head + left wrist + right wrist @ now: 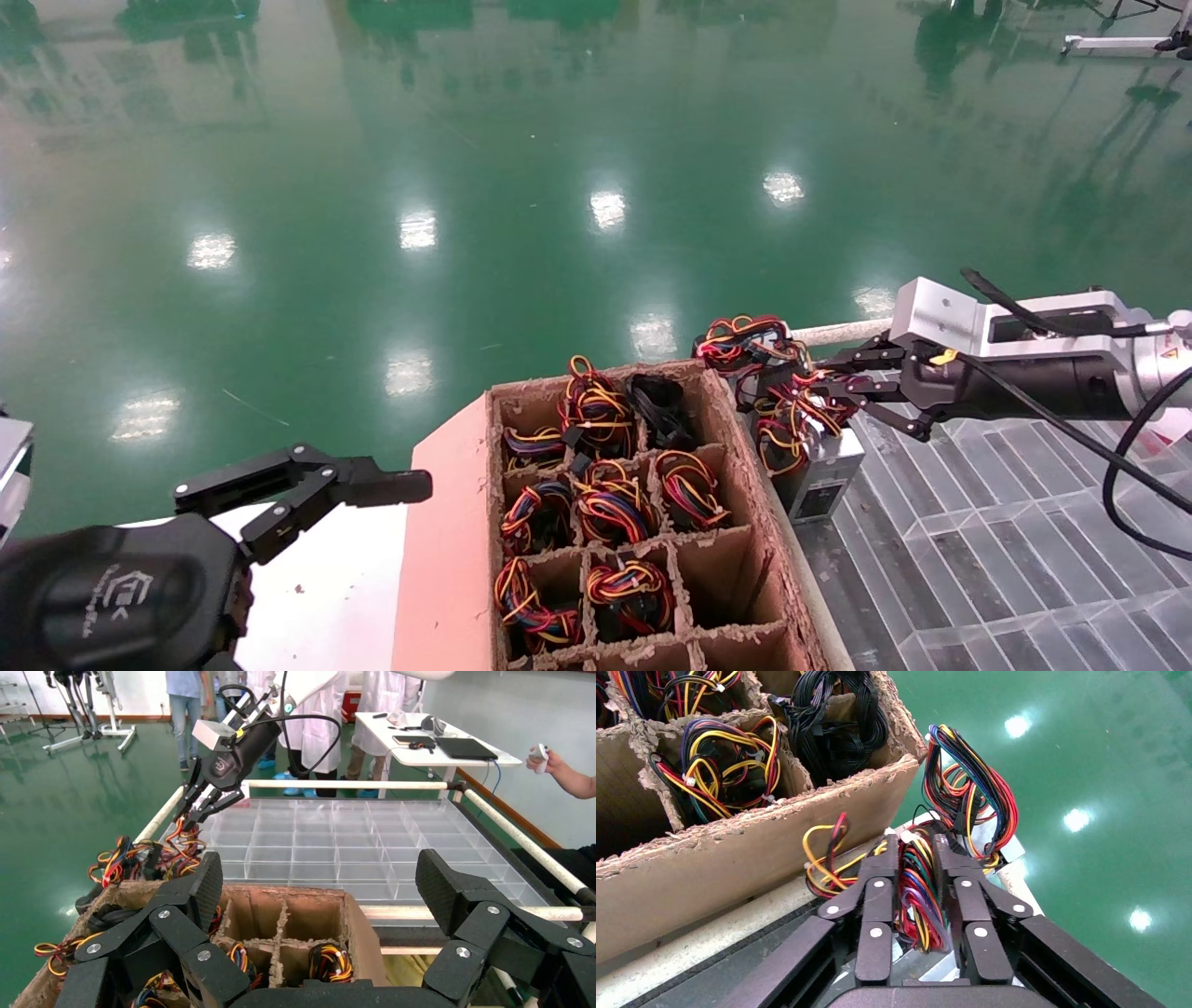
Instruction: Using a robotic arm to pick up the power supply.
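The power supply is a silver metal box with a bundle of red, yellow and black wires on top. It sits at the far left corner of the clear tray, just beside the cardboard box. The robotic arm's right gripper reaches in from the right and is shut on that wire bundle. In the right wrist view the gripper has the power supply's coloured wires pinched between both fingers. My left gripper is parked at the lower left, open and holding nothing.
The cardboard box has divided cells, several holding wired power supplies. The clear tray is a grid of compartments edged by a white rail. Green floor lies beyond. People and a white table stand behind the tray.
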You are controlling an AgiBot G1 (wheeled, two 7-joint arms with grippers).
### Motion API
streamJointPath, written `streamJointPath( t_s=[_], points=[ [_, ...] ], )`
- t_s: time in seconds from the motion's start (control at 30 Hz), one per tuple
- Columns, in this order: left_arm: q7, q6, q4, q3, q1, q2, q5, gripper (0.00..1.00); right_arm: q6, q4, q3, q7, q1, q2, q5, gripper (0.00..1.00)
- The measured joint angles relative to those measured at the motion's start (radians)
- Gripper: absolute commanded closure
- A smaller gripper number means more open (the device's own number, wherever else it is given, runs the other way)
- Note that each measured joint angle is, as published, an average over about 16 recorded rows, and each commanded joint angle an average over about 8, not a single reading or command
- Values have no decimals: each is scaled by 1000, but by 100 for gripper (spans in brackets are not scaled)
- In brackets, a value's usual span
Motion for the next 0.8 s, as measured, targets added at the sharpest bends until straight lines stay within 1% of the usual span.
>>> streamJointPath(
  t_s=[0.27, 0.8],
  points=[
    [0, 0, 0, 0, 0, 0, 0, 0, -13, 0, 5, 10, 6, 4, 8, 0],
    [1, 0, 1, 1, 0, 0, 0, 0, -90, -11, 44, 64, 29, 41, 75, 0]
  ],
)
